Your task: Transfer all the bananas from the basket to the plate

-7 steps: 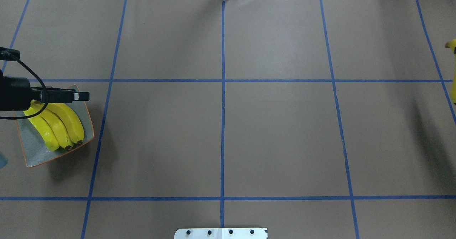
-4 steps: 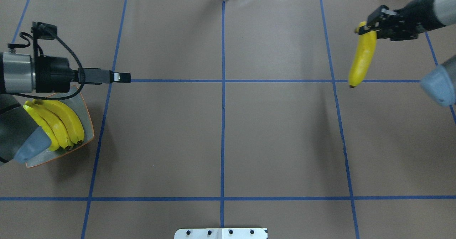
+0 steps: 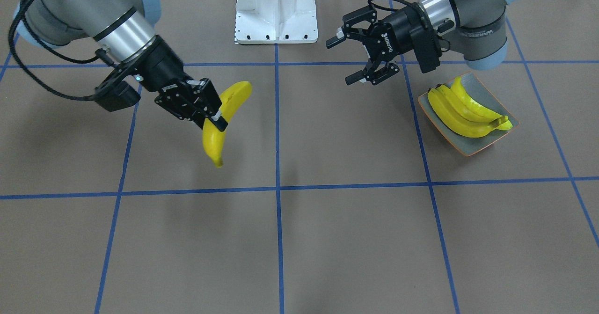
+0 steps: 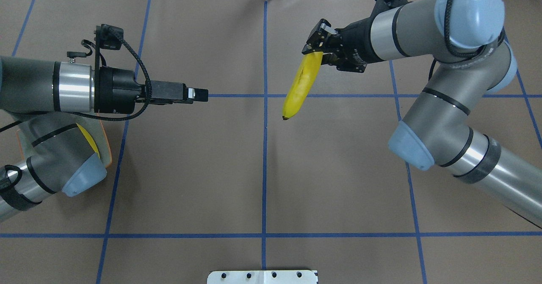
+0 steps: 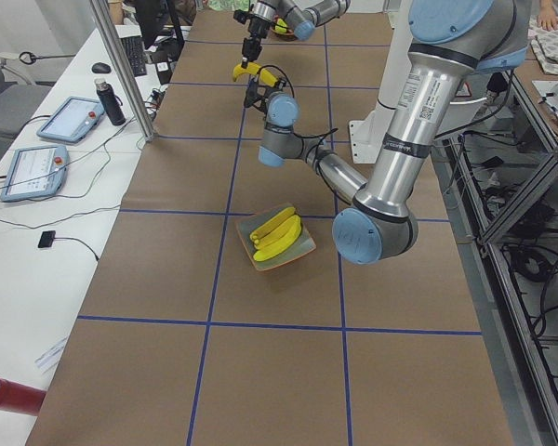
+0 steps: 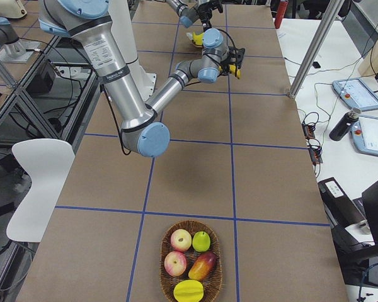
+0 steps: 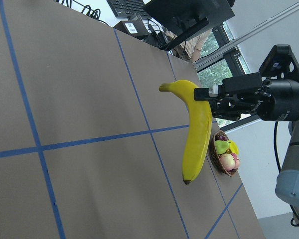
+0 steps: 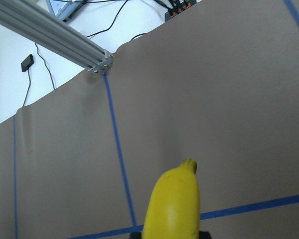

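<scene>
Swung inward over the counter (image 4: 211, 169), right claw (image 4: 314, 51) clamps a hanging banana (image 4: 300, 86); left claw (image 3: 345, 60), jaws apart, stretches level toward it.

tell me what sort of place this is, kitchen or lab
Most likely a robotics lab: the table is covered in brown paper with a blue tape grid, teach pendants lie on the side bench, and an aluminium post stands at the table's edge.

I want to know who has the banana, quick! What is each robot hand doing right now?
Left gripper: open, holding nothing.
Right gripper: closed on one banana.
</scene>
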